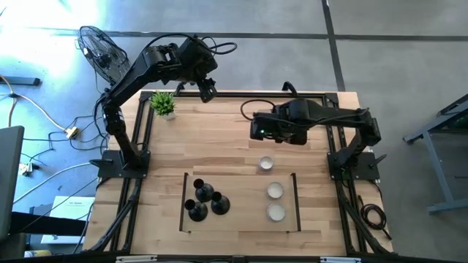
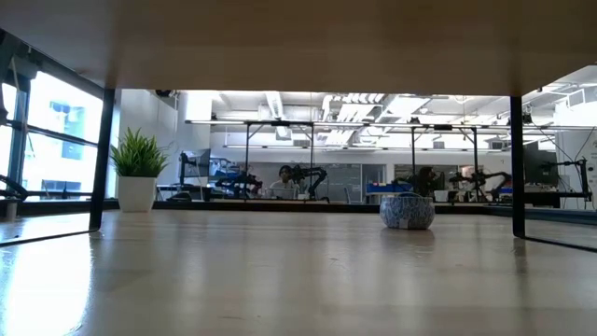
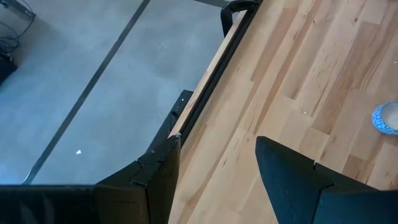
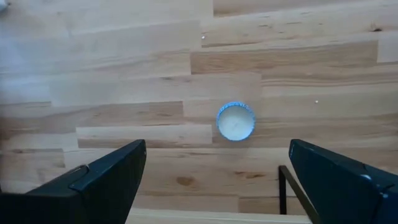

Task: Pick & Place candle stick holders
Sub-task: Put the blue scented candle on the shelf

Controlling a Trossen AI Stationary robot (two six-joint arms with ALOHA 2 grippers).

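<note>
My right gripper (image 1: 257,133), spread wide, hovers far-right of the three upright candle stick holders (image 1: 205,199); my left gripper (image 1: 208,90), also spread, waits farther off.

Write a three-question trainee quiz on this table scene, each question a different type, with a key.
1. True or false: the three candle stick holders stand grouped together inside the black frame.
2. Multiple choice: the small round cup seen between the right gripper fingers is A) gripped, B) lying on the table apart from the fingers, C) stacked on a holder.
3. Fill in: the potted plant stands near the ___ arm.

Key: 1 true; 2 B; 3 left.
</note>
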